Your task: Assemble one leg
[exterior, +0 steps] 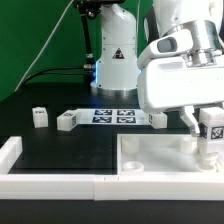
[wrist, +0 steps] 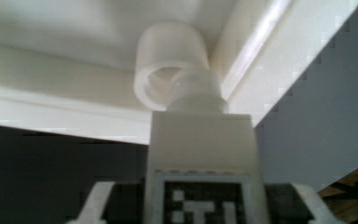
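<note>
While I gripped the leg (exterior: 209,140) between the closed fingers of my end effector (exterior: 205,122), it stood upright over the top (exterior: 160,166), at that part's corner on the exterior view's right. The wrist view showed the tagged face toward the camera and the round peg (wrist: 172,65) pointing away, close against the top's raised rim (wrist: 87,95). Whether the peg had entered a corner socket I could not tell; the socket itself was partly hidden behind the peg in the wrist view.

To do this step well, I judged that the leg's axis needed to stay square to the top, since a tilted peg would likely bind or skid off the rim. Centring over the socket before pressing seemed the safer order, then lowering gently and turning with light downward force. My grip sat around the middle of the block, so a hard push could have let it slip between the fingers.

Three spare legs (exterior: 40,117) lay on the bench (exterior: 60,150) well apart, near the marker board (exterior: 110,117), out of the way.
</note>
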